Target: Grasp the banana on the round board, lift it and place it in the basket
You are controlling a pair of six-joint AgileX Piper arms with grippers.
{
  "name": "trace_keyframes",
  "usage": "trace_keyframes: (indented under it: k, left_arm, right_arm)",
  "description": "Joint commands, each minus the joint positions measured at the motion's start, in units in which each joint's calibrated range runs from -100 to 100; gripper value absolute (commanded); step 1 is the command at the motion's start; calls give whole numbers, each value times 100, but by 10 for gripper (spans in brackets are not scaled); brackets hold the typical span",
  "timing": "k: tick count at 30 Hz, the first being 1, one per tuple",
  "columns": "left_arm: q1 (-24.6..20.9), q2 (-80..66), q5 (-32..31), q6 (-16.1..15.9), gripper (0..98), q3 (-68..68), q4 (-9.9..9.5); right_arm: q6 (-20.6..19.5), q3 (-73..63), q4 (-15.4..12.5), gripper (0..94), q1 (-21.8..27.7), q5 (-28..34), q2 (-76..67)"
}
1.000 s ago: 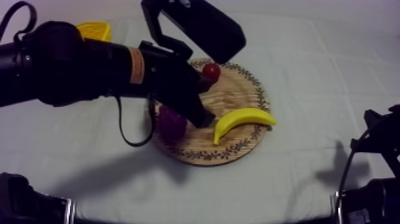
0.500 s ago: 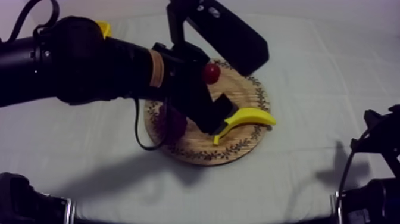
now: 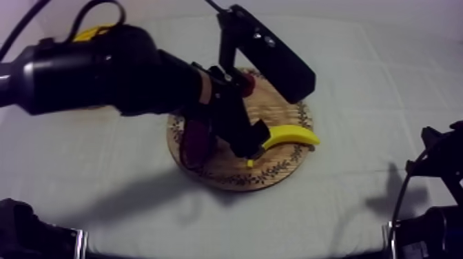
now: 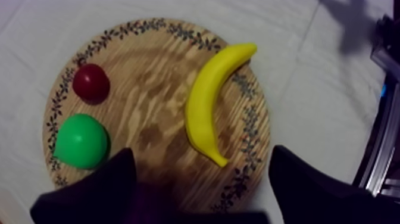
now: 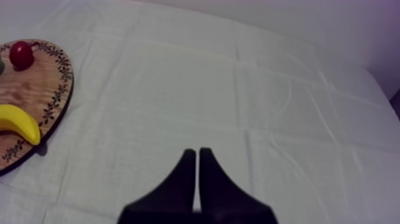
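Spread left gripper (image 4: 201,154) — banana (image 4: 205,101) still below fingers.

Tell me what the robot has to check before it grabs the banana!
1. Left gripper open: ok, fingers apart.
2. Gripper centred on the banana: not ok, it is at one end of it.
3. Banana lying flat on the wooden board: ok.
4. Pear and small red fruit apart from banana: ok.
5. Yellow basket ready: cannot tell, the arm hides most of it.
6. Right gripper out of the way: ok, shut, over the cloth.
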Motion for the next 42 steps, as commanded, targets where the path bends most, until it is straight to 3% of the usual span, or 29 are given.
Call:
trace_keyframes:
  k: [1,16,29,37,42]
  left_arm:
    - [9,375,367,-82,810,-416,40]
    - [52,2434,2604,-118,775,-2861,106]
    - [-80,3598,3970,-182,731,-4233,167]
    - [20,4038,4428,-147,607,-4710,9]
    - [64,4308,4722,-87,470,-5041,-32]
  right_arm:
    - [-2,2,1,3,0,-3,-2]
    - [-2,2,1,3,0,-3,-2]
    - [-2,2,1,3,0,-3,-2]
    - [-2,2,1,3,0,-3,-2]
    - [-2,2,1,3,0,-3,-2]
